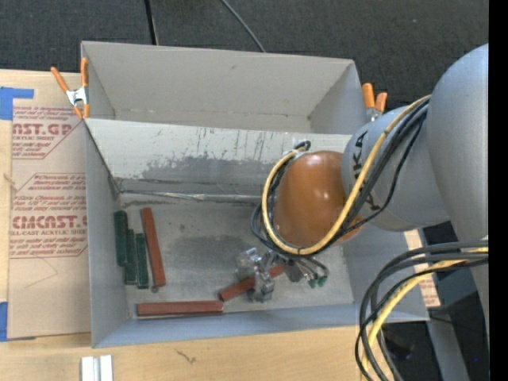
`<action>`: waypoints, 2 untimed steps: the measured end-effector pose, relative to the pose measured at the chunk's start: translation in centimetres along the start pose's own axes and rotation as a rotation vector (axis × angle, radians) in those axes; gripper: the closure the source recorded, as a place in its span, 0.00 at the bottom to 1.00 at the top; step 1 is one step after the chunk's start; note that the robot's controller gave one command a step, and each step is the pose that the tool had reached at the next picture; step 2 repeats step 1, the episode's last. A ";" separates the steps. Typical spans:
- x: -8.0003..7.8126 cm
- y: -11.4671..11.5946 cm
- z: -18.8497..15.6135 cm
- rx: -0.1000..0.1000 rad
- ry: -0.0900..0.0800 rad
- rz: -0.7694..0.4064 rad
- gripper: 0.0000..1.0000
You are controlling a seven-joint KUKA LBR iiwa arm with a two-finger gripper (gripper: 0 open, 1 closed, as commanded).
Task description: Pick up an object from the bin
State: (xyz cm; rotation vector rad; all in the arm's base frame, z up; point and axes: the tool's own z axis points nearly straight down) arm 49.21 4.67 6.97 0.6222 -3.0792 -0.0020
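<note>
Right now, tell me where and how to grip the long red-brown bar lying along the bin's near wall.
Grip the long red-brown bar at mid-length, straight down from above, closing across its narrow width. It lies flat and slim, so the middle should balance it. The bin's near wall runs close alongside, so clearance there looks tight.

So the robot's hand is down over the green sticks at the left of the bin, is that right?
Not quite. The camera view shows the hand down over a short red-brown stick, toward the right of the bin floor. The green sticks do lie at the left, well apart from it.
</note>
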 end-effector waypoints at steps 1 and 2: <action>-1.5 1.9 -15.6 0.001 -0.003 -0.023 1.00; -1.5 1.9 -15.6 0.001 -0.003 -0.023 1.00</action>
